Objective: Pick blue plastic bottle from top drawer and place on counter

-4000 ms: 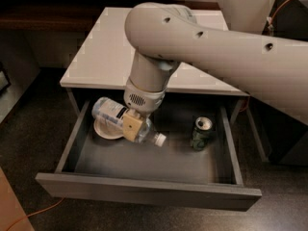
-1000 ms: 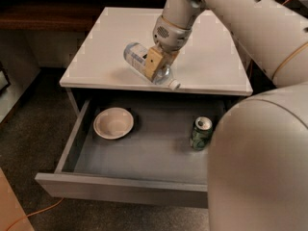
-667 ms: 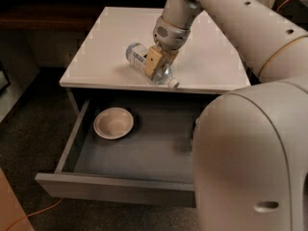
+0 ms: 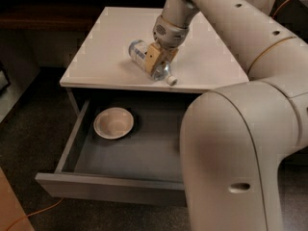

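The blue plastic bottle (image 4: 140, 53) lies on its side on the white counter (image 4: 106, 47), near the front edge, its white cap pointing toward the front right. My gripper (image 4: 157, 60) is over the bottle's middle, its tan fingers (image 4: 153, 57) opening around it. The top drawer (image 4: 120, 150) is pulled open below the counter. My arm's large white segment covers the drawer's right part.
A beige bowl (image 4: 113, 122) sits in the drawer's left half. The dark green can is hidden behind my arm. A dark wooden shelf (image 4: 43, 13) runs behind the cabinet at left. An orange cable (image 4: 29, 214) lies on the dark floor at lower left.
The bottle came out of the drawer and now rests on the counter between my opening fingers. My arm's near segment has swung in and hides the drawer's right side and the can.
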Action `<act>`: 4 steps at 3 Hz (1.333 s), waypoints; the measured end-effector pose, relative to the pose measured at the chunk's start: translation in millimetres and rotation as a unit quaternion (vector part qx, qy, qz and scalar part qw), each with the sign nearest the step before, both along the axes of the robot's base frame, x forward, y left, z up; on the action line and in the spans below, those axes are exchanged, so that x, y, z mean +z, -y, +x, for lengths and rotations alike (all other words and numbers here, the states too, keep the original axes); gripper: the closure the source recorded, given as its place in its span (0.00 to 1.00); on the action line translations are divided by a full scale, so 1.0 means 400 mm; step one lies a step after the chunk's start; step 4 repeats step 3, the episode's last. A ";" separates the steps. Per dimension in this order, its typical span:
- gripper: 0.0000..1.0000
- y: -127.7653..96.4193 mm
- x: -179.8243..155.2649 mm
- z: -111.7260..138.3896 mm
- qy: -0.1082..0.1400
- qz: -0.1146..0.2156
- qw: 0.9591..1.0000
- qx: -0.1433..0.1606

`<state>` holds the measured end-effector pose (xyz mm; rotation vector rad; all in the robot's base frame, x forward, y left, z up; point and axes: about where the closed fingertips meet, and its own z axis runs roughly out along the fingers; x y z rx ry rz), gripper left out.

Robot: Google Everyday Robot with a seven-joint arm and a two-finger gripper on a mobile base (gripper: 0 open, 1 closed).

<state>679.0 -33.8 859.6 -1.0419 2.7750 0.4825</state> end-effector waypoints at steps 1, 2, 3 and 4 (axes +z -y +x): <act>0.22 -0.010 -0.007 0.012 0.005 0.003 1.000 -0.002; 0.00 -0.019 -0.016 0.022 0.009 0.006 1.000 -0.002; 0.00 -0.020 -0.017 0.023 0.009 0.006 1.000 -0.002; 0.00 -0.020 -0.017 0.023 0.009 0.006 1.000 -0.002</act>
